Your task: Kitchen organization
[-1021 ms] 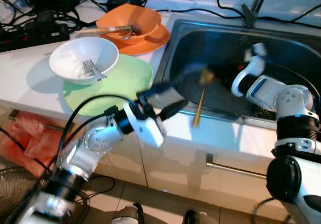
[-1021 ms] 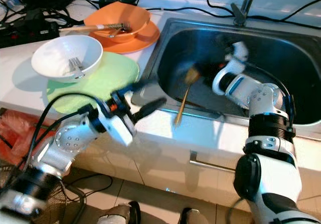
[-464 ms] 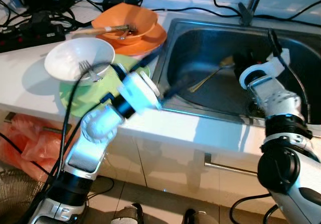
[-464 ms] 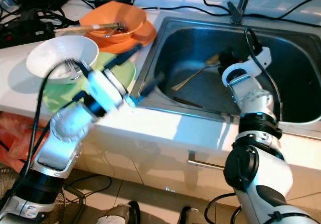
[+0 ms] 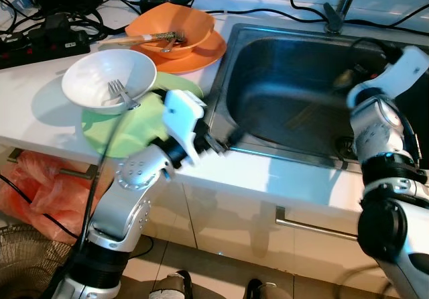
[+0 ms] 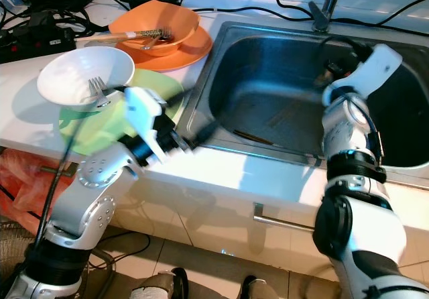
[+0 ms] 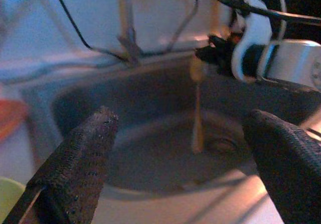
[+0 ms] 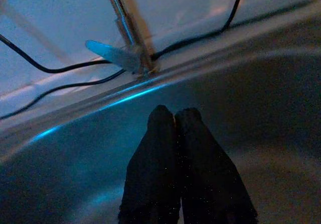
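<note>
the right gripper [image 7: 203, 54] is held over the sink [image 5: 281, 145], its fingers [image 8: 173, 174] pressed together in the right wrist view. in the left wrist view a wooden spoon [image 7: 196, 103] hangs from that tip, bowl up at the fingers and handle down toward the basin floor; whether it is truly pinched or already loose cannot be told, as it is blurred. the left gripper [image 7: 185, 158] sits at the sink's front rim with its fingers spread wide, nothing between them.

on the counter [image 5: 40, 104] a white bowl [image 5: 107, 78] with a fork [image 5: 123, 92] rests on a green mat [image 5: 144, 114]; an orange bowl [image 5: 171, 27] stands behind it on an orange plate [image 5: 201, 51].

risk — the spoon is judged to be held by a thin contact only; a swing of the arm could drop it or knock it against the steel. the left arm lies close to the mat and white bowl, and a careless sweep could shove them.

compared with a second ago, the spoon no longer leans at the basin's front — it has been carried toward the back right, and the left gripper has stayed at the rim.
</note>
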You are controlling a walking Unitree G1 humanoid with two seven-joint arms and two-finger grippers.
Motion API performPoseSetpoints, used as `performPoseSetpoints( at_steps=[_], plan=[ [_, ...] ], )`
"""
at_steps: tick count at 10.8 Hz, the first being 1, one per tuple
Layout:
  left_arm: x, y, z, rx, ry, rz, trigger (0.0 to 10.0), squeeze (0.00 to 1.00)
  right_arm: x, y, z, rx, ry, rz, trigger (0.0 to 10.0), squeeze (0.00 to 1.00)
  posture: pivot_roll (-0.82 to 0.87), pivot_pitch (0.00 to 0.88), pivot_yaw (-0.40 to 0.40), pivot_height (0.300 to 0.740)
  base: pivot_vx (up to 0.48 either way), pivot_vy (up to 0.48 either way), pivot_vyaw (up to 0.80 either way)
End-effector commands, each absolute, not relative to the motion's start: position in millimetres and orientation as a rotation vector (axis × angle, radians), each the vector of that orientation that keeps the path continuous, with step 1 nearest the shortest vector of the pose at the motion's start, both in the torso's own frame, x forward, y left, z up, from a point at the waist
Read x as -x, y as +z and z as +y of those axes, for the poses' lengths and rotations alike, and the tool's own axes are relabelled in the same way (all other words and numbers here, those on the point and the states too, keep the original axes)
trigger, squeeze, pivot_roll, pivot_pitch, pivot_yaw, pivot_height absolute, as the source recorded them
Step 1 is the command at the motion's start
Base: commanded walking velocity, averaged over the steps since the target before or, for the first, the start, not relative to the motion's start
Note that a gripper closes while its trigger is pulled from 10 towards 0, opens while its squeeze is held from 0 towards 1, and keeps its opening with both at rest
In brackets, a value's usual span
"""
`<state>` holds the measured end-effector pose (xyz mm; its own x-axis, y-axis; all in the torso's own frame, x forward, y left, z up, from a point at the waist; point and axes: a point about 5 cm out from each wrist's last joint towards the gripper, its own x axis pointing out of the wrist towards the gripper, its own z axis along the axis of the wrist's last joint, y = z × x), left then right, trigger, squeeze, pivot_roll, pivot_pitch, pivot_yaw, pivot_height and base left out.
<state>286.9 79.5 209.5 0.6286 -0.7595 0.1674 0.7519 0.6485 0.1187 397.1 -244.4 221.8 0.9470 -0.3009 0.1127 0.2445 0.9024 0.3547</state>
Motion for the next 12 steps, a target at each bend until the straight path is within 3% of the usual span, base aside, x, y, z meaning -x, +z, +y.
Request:
performPoseSetpoints(
  at_steps=[1, 3, 4, 5, 6, 12],
  plan=[
    [-282, 207, 75, -0.026, -0.922, -0.14, 10.0, 1.0, -396, 221, -245, -0.249, -0.293, -0.182, 0.0, 0.0, 0.14, 0.151, 0.022, 0.74, 0.0, 0.0, 0.0],
    [-284, 205, 81, -0.047, -0.929, -0.024, 10.0, 1.0, -398, 215, -240, -0.181, -0.281, -0.171, 0.0, 0.0, 0.15, 0.152, 0.03, 0.74, 0.0, 0.0, 0.0],
    [-286, 208, 84, -0.056, -0.929, 0.001, 10.0, 1.0, -398, 211, -237, -0.146, -0.272, -0.149, 1.1, 0.0, 0.15, 0.152, 0.03, 0.74, 0.0, 0.0, 0.0],
    [-288, 212, 87, -0.098, -0.916, -0.004, 10.0, 1.0, -399, 205, -233, -0.136, -0.252, -0.128, 1.1, 0.0, 0.15, 0.151, 0.029, 0.74, 0.0, 0.0, 0.0],
    [-287, 214, 88, -0.116, -0.913, 0.006, 10.0, 1.0, -399, 202, -233, -0.122, -0.242, -0.118, 10.0, 1.0, 0.15, 0.15, 0.028, 0.74, 0.0, 0.0, 0.0],
    [-288, 218, 90, -0.175, -0.886, 0.013, 10.0, 1.0, -401, 203, -230, -0.101, -0.244, -0.115, 10.0, 1.0, 0.16, 0.142, 0.03, 0.74, 0.0, 0.0, 0.0]
  ],
)
